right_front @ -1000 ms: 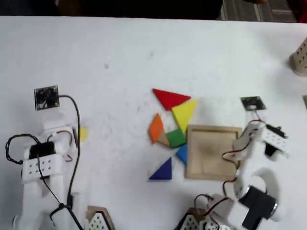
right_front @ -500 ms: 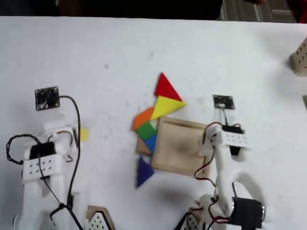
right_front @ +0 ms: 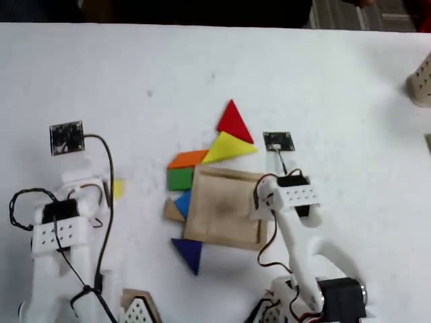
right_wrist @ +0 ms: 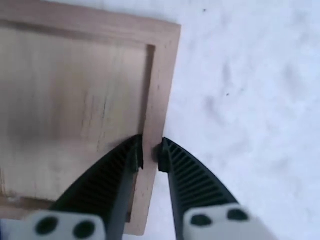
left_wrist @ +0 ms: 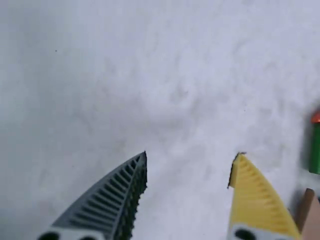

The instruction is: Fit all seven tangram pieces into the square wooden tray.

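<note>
The square wooden tray [right_front: 202,225] lies tilted at mid-table with nothing inside it. My right gripper [right_wrist: 148,151] is shut on the tray's right rim [right_wrist: 161,75], one finger inside and one outside. Around the tray's far and left sides lie a red triangle [right_front: 234,122], a yellow triangle [right_front: 229,148], an orange piece [right_front: 187,159], a green square [right_front: 180,179], a light blue triangle [right_front: 182,202], a tan piece [right_front: 172,211] and a dark blue triangle [right_front: 188,251]. My left gripper [left_wrist: 190,165] is open over bare table at the far left, with the green square [left_wrist: 315,150] off beside it.
A pale pegged cone [right_front: 421,81] stands at the right edge of the white table [right_front: 135,81]. The arms' bases [right_front: 138,308] sit along the near edge.
My right arm has dragged the tray leftward and turned it, and the tray has shoved the pieces to the left. The left arm has not moved.
</note>
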Available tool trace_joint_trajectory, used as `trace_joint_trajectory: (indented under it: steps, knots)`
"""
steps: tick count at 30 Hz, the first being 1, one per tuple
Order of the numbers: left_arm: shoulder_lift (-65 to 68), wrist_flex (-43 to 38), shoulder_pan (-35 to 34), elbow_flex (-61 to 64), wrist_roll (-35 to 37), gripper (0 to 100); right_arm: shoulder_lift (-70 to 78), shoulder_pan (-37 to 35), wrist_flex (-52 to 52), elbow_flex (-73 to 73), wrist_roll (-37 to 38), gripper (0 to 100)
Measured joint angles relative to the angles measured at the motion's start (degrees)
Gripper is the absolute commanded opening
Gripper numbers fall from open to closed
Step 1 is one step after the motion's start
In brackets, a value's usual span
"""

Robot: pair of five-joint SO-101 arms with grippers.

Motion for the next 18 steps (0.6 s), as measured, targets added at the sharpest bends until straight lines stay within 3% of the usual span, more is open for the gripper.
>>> trace_joint_trajectory:
  steps: [4, 13, 18]
  knots:
    - [0.0, 0.0, 0.1, 0.0, 0.0, 29, -1.8, 3.8, 6.5, -3.1, 5.7, 16.3]
    - [0.0, 0.0, 1.7, 0.0, 0.0, 29, -10.5, 14.6, 9.9, -3.5, 9.5, 9.9]
    - [0.0, 2.5, 4.8, 0.0, -0.5, 28, -12.0, 10.5, 9.8, -1.1, 9.8, 12.9]
